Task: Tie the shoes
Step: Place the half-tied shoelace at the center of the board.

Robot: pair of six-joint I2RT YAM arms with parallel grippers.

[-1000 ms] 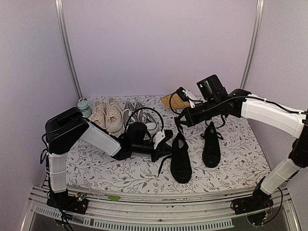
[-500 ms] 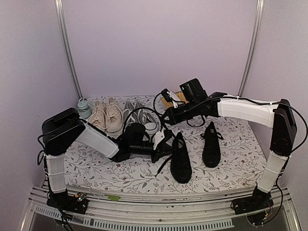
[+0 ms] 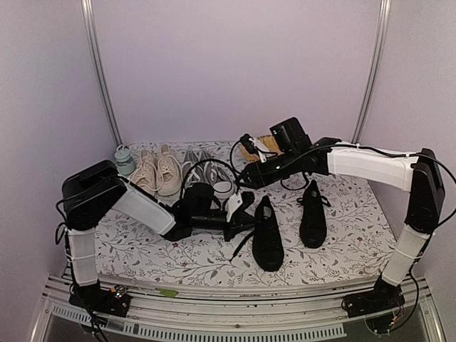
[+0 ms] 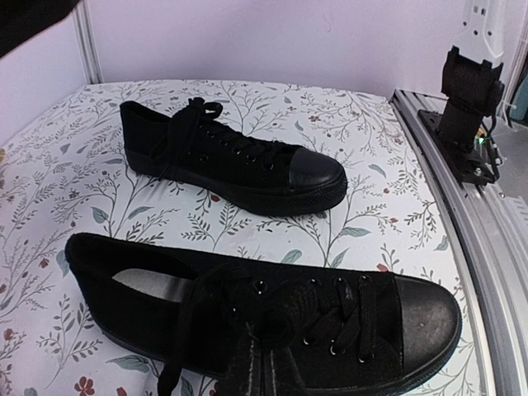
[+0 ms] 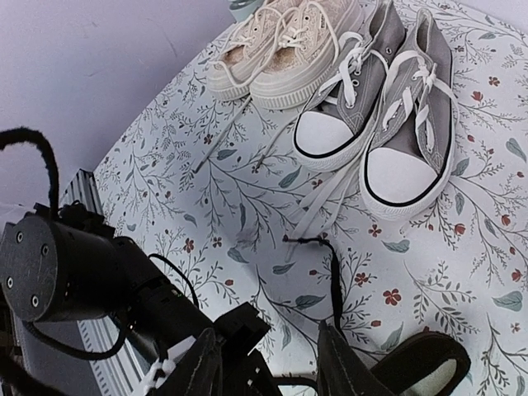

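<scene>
Two black shoes lie toe toward the near edge: the left one (image 3: 268, 235) (image 4: 404, 326) and the right one (image 3: 312, 214) (image 4: 247, 161). My left gripper (image 3: 241, 217) (image 4: 268, 363) is shut on the black lace over the left shoe's eyelets. A strand hangs down from it beside the shoe. My right gripper (image 3: 249, 176) (image 5: 272, 363) hovers behind the left shoe's heel (image 5: 421, 363), jaws open, with nothing between them. A loose black lace end (image 5: 336, 280) lies on the cloth just past its fingertips.
A beige pair (image 3: 158, 171) (image 5: 280, 41) and a grey pair with white toe caps (image 3: 206, 171) (image 5: 379, 124) stand at the back left. A small pale jar (image 3: 125, 158) sits in the back corner, and a wooden brush (image 3: 258, 148) lies behind my right gripper. The metal rail (image 4: 462, 214) runs along the near edge.
My right gripper swung left and back with the lace, then opened, and the lace end dropped onto the cloth. My left gripper stayed shut at the left shoe.
</scene>
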